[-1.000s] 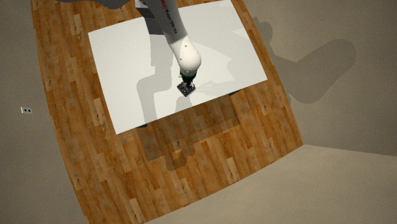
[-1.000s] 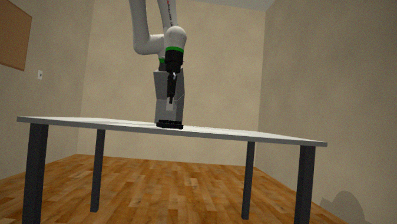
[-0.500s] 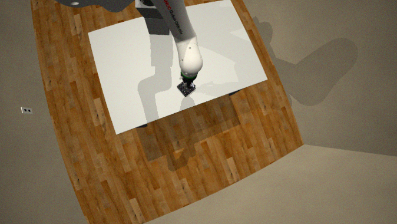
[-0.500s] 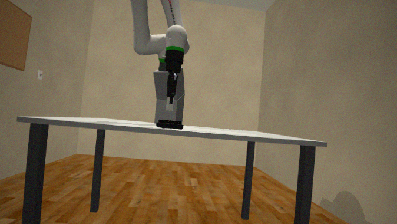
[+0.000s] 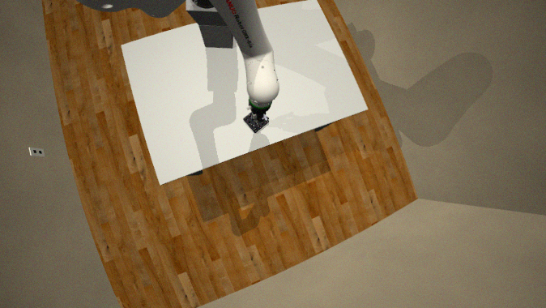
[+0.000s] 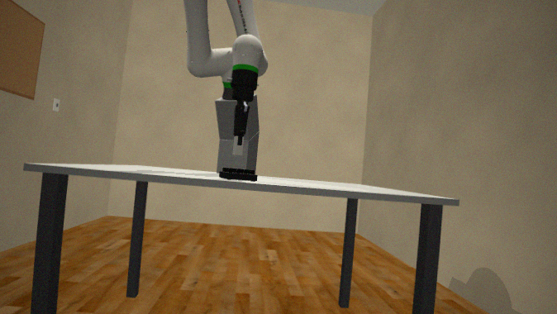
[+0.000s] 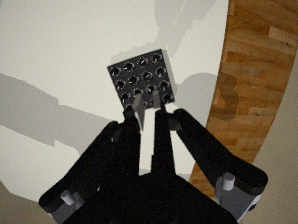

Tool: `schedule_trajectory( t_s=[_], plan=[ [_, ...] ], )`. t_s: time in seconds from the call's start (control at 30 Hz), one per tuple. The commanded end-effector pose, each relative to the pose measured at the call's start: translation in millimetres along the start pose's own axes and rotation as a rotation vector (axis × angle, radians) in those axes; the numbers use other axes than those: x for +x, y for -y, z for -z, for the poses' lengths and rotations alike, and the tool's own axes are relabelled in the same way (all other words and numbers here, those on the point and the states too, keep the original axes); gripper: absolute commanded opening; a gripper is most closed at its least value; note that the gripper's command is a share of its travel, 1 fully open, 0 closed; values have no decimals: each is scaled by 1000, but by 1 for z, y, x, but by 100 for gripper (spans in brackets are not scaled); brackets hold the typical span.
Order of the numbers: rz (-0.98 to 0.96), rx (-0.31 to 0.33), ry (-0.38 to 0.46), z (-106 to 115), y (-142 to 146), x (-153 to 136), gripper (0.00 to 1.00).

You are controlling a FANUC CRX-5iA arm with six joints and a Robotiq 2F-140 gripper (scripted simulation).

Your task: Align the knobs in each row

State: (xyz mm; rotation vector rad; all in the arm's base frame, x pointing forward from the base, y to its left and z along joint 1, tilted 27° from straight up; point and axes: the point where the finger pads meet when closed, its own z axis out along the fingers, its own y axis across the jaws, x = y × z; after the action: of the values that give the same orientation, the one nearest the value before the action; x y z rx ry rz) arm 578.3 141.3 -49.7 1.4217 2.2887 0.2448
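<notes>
Knob box (image 7: 143,79) on the white table (image 5: 170,101), near its front edge.
The gripper (image 7: 148,115) hangs above the box, clear of the knobs, fingers drawn nearly together and holding nothing. The arm (image 6: 244,54) points straight down.

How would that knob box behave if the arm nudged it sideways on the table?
The knob box sits low and flat on the table, so it would probably slide, not tip. It looks small beside the end effector, so it is likely light and easily shifted.
</notes>
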Motion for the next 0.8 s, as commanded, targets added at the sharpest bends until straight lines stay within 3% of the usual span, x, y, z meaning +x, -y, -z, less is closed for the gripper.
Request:
schedule_trajectory(
  t_s=[0.0,0.77],
  plan=[
    [0,0,0,0,0,0,12],
    [0,1,0,-5,0,0,12]
  ],
)
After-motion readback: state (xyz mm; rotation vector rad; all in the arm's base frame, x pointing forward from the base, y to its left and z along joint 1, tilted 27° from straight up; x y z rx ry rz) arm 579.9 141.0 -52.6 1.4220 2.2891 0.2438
